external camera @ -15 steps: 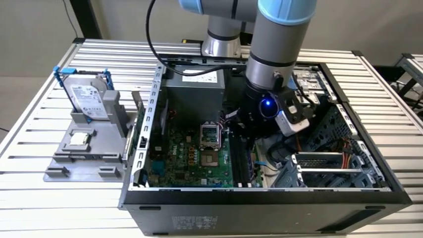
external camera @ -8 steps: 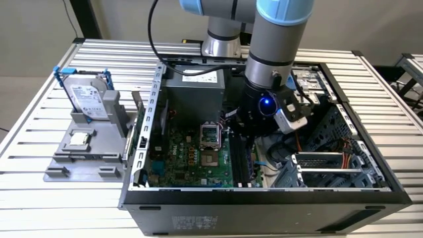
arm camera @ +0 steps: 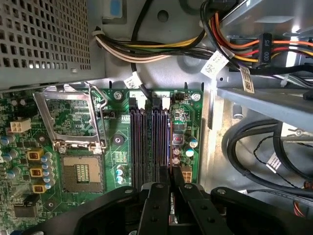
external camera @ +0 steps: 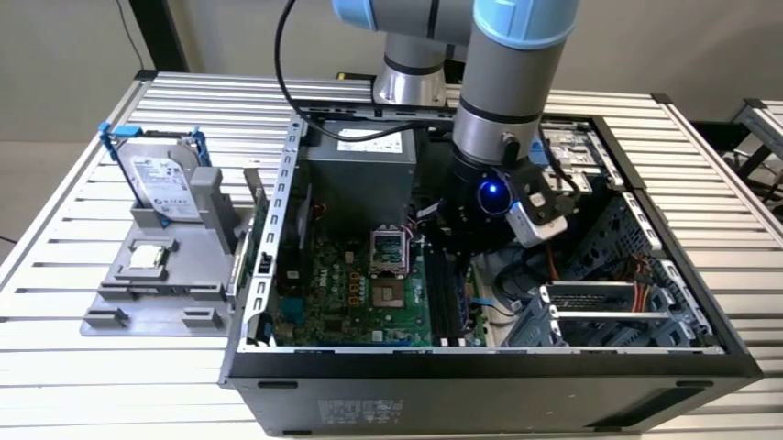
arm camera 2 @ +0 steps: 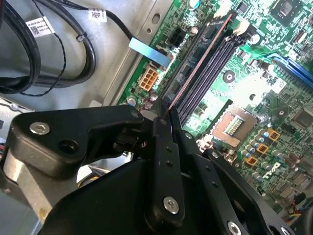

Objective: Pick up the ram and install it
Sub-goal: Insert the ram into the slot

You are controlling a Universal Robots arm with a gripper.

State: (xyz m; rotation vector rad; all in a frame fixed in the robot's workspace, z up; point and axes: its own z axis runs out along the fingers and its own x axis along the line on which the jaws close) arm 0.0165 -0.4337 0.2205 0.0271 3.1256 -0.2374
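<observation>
The ram (arm camera 2: 198, 63) is sitting edge-on between the clenched fingers (arm camera 2: 165, 161) of the gripper (arm camera: 170, 177), hanging just over the motherboard's memory slots (arm camera: 149, 142) inside the open case (external camera: 263, 275); insertion step, I'd say, needing exact slot alignment and a straight push.

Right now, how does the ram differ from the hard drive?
1. The ram is gripped in the tool, inside the case over the motherboard slots. The hard drive sits in the gray holder outside the case, on the exterior view's left.
2. The ram is a thin dark strip seen edge-on. The hard drive is a broad silver block with a blue bracket.
Shared: both stand on edge.
</observation>
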